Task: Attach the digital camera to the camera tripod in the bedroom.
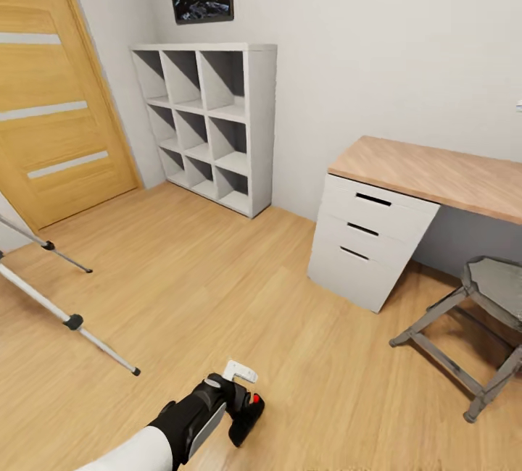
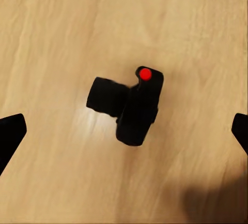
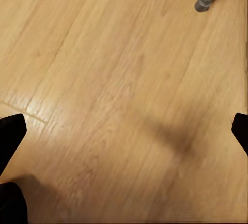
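Left pincer (image 2: 124, 131) hovering released over camera (image 2: 129, 105) on floor (image 2: 51, 27).
Lens side (rounded) risking a slipping, twisting grasp; tripod (image 1: 69, 319) standing well apart; right pincer (image 3: 124, 131) hanging released.

The light wood floor (image 1: 217, 290) carries everything here. The camera (image 2: 129, 105) lies on the bare boards, red button showing, apart from the rest. Two tripod (image 1: 69, 320) legs stand on the floor at the left. A white cube shelf (image 1: 210, 123) stands against the far wall, a white-drawered desk (image 1: 377, 232) to its right, and a grey chair (image 1: 478, 326) beside the desk.
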`<state>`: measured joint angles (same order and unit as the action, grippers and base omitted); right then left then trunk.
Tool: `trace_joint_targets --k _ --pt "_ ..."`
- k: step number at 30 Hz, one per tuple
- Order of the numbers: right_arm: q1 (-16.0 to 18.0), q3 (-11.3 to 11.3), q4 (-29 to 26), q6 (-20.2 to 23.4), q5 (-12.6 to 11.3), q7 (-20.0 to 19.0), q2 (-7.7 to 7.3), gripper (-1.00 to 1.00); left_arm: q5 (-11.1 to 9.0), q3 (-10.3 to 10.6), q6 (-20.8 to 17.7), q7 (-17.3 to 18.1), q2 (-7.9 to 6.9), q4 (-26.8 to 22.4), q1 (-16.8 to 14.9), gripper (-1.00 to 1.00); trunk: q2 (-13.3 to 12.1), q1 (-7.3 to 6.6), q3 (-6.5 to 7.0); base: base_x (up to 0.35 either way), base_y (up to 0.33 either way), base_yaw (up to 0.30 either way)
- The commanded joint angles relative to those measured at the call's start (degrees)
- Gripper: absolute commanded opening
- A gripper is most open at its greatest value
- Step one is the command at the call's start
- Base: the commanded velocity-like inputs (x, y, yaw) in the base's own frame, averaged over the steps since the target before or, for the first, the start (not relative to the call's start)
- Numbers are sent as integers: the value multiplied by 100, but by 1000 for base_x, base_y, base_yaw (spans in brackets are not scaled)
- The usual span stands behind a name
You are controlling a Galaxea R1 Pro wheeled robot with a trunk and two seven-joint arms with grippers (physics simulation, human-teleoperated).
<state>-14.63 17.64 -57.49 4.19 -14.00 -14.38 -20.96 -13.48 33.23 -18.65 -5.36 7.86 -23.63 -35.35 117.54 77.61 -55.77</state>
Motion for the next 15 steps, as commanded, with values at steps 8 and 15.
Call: trace_joint_targets --k 8,15 --pt "-4 12 -28 34 44 -22 4 100 -30 27 204 1326 -261 154 128 100 324 176 -148 0 0 -277" --pt "-39 38 -676 79 166 -10 73 100 -97 -6 192 1812 -409 177 116 100 605 330 -273 0 0 -277"
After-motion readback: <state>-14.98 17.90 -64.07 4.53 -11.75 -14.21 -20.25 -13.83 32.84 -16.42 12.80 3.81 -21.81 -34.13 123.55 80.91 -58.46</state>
